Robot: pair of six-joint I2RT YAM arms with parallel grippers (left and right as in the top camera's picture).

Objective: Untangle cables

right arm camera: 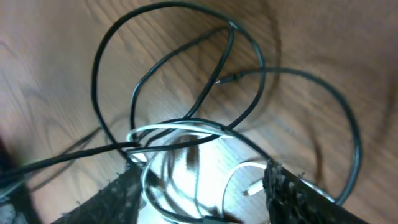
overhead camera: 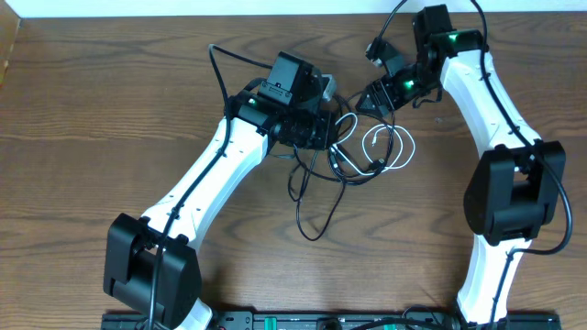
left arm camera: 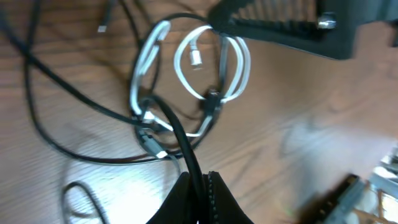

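Note:
The thin black cable point(overhead camera: 312, 197) and thin white cable point(overhead camera: 390, 147) lie looped and intertwined on the wooden table between my two grippers. My left gripper point(overhead camera: 328, 136) is at the left edge of the tangle. In the left wrist view its jaws point(left arm camera: 200, 186) are shut on a strand of the black cable point(left arm camera: 180, 134), with the white loops point(left arm camera: 186, 68) and a silvery-white plug point(left arm camera: 195, 57) beyond. My right gripper point(overhead camera: 365, 99) hovers over the tangle's upper side. In the right wrist view its fingers point(right arm camera: 205, 199) are open, astride white point(right arm camera: 168, 129) and black point(right arm camera: 186, 37) strands.
The wooden table point(overhead camera: 110, 119) runs out to the left and to the front. A thicker black cord point(overhead camera: 218, 73) arcs off the left arm, and another point(overhead camera: 394, 18) off the right arm. A black rail point(overhead camera: 303, 321) lies along the front edge.

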